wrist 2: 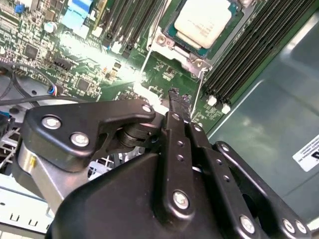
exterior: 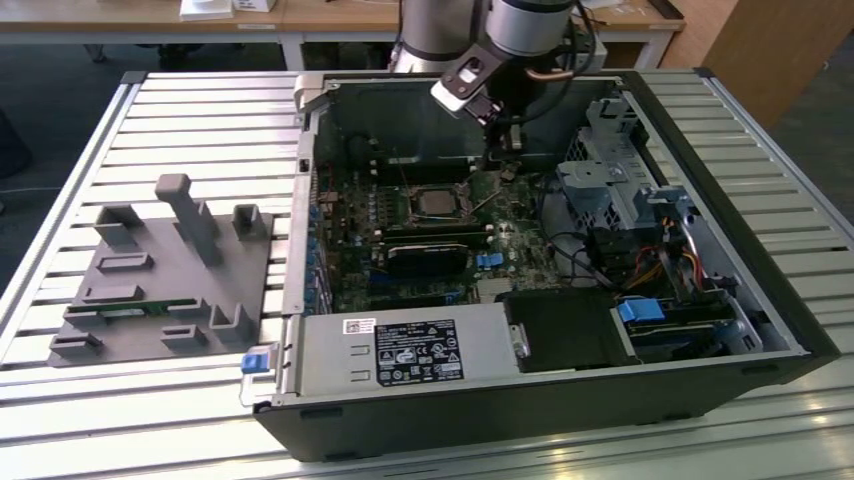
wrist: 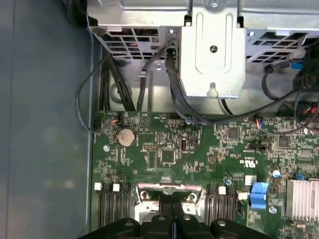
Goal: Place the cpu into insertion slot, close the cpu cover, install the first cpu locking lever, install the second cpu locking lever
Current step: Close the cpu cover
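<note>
Inside the open computer case (exterior: 400, 430), the cpu (wrist 2: 207, 20) already lies in its socket with the cpu cover (wrist 2: 182, 52) seemingly down around it, so the work looks to be at the locking levers. The gripper (wrist 2: 178, 95), fingers pressed together and holding nothing, hovers just beside the cpu, near a thin wire lever (wrist 2: 200, 92); catching so slim a wire likely calls for exact placement. Memory slots (wrist 2: 244, 55) flank the cpu, and a drive cage (wrist: 213, 50) with loose cables (wrist: 174, 94) sits near it, crowding the arm.

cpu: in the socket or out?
In. In the second wrist view the cpu lies flat, sunk into the motherboard, with the cpu cover framing its metal top.
</note>
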Motion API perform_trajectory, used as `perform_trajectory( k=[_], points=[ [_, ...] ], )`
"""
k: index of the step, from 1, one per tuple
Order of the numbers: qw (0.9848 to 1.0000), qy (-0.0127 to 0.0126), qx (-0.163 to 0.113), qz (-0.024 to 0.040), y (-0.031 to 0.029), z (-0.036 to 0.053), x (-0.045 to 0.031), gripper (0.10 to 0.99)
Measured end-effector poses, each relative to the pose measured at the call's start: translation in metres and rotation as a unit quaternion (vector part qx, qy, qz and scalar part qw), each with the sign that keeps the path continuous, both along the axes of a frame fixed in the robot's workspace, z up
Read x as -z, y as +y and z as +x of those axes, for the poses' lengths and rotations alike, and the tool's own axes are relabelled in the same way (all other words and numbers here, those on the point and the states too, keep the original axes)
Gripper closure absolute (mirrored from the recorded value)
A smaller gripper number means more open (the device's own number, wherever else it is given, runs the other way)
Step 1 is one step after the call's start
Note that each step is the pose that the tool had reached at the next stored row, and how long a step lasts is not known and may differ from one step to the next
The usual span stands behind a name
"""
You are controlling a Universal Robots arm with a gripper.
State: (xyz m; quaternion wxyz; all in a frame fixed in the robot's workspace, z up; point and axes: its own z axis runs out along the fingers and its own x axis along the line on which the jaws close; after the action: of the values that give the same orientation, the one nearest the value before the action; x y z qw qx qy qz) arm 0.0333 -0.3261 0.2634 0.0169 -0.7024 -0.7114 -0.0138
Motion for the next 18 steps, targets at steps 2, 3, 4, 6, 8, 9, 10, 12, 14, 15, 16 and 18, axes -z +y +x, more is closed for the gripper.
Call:
perform_trajectory(
  k=[2,3,4,6,8,9,10,12,14,15,16,18],
  points=[
    [1.0000,-0.0009,-0.002,0.0001,0.0006,0.0011,0.0009,0.973],
    [1.0000,-0.0016,-0.003,0.0000,0.0008,0.0017,0.0014,0.973],
    [1.0000,-0.0020,-0.004,0.0000,0.0010,0.0029,0.0019,0.973],
    [1.0000,-0.0021,-0.005,0.0000,0.0016,0.0073,0.0028,0.973],
    [1.0000,-0.0021,-0.006,-0.0001,0.0025,0.0129,0.0034,0.973],
    [1.0000,-0.0021,-0.006,0.0000,0.0031,0.0152,0.0037,0.973],
    [1.0000,-0.0021,-0.006,0.0000,0.0039,0.0172,0.0040,0.973],
    [1.0000,-0.0021,-0.006,0.0000,0.0052,0.0210,0.0046,0.973],
    [1.0000,-0.0022,-0.006,0.0001,0.0063,0.0245,0.0056,0.973],
    [1.0000,-0.0021,-0.006,0.0001,0.0066,0.0260,0.0062,0.973],
    [1.0000,-0.0021,-0.006,0.0000,0.0067,0.0272,0.0070,0.973],
    [1.0000,-0.0021,-0.006,0.0000,0.0067,0.0291,0.0095,0.973]
  ],
)
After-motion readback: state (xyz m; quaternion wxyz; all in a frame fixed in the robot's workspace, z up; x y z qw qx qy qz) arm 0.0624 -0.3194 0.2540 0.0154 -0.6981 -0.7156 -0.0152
